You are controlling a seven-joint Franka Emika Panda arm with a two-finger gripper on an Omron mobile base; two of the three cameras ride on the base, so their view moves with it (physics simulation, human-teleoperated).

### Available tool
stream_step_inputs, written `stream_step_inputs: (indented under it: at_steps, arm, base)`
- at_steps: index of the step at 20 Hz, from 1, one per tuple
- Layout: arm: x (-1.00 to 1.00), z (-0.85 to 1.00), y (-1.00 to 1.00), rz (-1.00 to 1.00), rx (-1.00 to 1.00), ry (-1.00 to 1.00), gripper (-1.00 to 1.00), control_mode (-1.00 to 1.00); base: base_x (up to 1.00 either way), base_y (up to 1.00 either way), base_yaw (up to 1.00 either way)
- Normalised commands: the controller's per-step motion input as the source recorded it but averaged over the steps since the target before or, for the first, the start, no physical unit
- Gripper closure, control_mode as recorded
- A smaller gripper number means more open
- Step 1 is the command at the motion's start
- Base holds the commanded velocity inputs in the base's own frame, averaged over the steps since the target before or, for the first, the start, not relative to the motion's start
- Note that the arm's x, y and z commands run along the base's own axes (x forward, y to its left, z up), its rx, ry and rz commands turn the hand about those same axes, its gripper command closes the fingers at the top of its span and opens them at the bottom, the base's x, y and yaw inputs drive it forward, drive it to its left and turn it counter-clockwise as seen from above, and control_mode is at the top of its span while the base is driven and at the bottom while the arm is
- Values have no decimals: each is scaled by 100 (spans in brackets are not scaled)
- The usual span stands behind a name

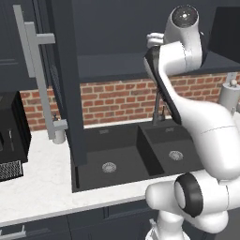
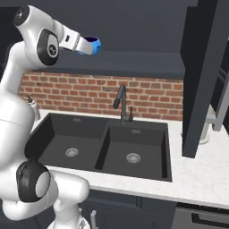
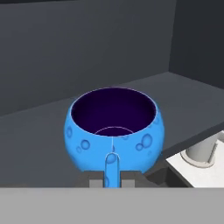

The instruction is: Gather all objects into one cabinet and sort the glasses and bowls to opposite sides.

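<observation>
While the arm reaches up toward the open cabinet [image 1: 112, 65] in the upper middle of the left base view, its own white links hide the hand there, and below lie the black double sink [image 1: 136, 157] and the pale surface [image 1: 37, 183] at lower left, with a brick wall behind. In the right base view the gripper [image 2: 88, 47] sits at the upper left of the frame, clamped on the small blue mug [image 2: 91, 44], which hangs just above the near edge of the cabinet shelf [image 2: 134, 65]; the faucet [image 2: 120, 103] stands at frame centre over the sink. In the hand view the blue mug fills the middle, upright with its dark inside showing, the gripper pinching its handle at the bottom centre, and the flat dark shelf spreading behind it to the back wall. I judge the step in hand to be carrying this mug into the cabinet. The next move calls for pushing it deeper over the shelf toward the side chosen for it, lowering until it rests flat, then letting go.
</observation>
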Motion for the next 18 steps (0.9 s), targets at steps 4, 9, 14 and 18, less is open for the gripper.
stream_step_inputs:
  at_steps: [4, 9, 14, 18]
  arm:
    - [-31, 23, 0, 2, 0, -3, 100, -100]
    - [0, 0, 0, 0, 0, 0, 100, -100]
    - [0, 0, 0, 0, 0, 0, 100, -100]
    - [-2, 0, 0, 0, 0, 0, 100, -100]
  base:
    - [0, 0, 0]
    - [0, 0, 0]
    - [0, 0, 0]
    - [0, 0, 0]
